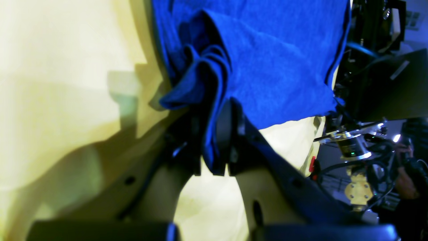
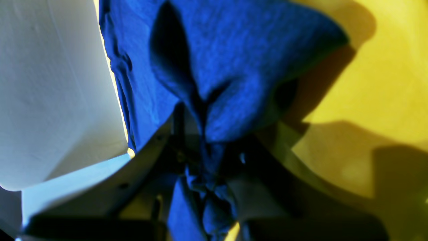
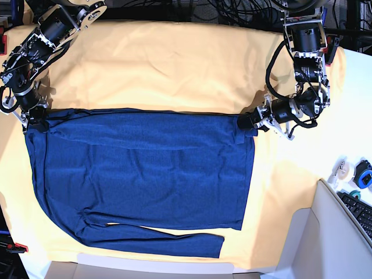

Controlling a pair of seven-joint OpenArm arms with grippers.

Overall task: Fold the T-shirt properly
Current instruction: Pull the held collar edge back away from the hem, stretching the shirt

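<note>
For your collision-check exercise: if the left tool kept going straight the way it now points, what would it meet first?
The left tool points along the cloth toward the other arm, shut on a corner of the shirt. Straight on, it would most likely meet more of that shirt first; depth is unclear, so it might skim above it.

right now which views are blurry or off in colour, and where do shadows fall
Left wrist view: soft focus, T-shirt oversaturated blue, left gripper a dark blur, its shadow on the yellow cloth. Right wrist view: blurred too, heavy shadow at right, right gripper murky. Base view: sharp, evenly lit.
</note>
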